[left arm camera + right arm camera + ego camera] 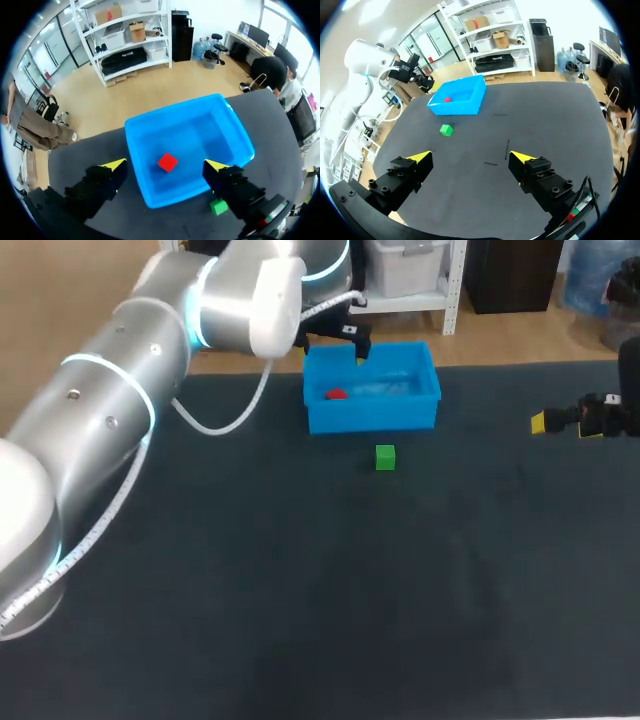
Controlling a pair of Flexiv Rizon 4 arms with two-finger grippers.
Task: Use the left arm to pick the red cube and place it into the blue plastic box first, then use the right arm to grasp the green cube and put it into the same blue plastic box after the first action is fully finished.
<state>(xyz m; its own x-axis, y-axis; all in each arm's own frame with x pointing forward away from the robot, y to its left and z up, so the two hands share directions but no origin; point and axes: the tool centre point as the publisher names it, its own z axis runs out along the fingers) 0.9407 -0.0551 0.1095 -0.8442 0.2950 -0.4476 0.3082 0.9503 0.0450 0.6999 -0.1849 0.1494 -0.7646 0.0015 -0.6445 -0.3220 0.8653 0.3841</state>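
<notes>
The red cube [336,394] [167,162] [447,99] lies inside the blue plastic box [372,413] [145,140] [465,102], toward its left half. My left gripper [348,343] [167,166] hangs open above the box, its fingers wide apart and nothing between them. The green cube [385,457] [218,206] [446,130] sits on the dark table just in front of the box. My right gripper [560,423] [470,158] stands open at the right side of the table, well away from both the cube and the box.
The dark table mat [300,590] stretches broad and bare in front of the green cube. My left arm [120,410] crosses the table's left rear part, with a white cable hanging under it.
</notes>
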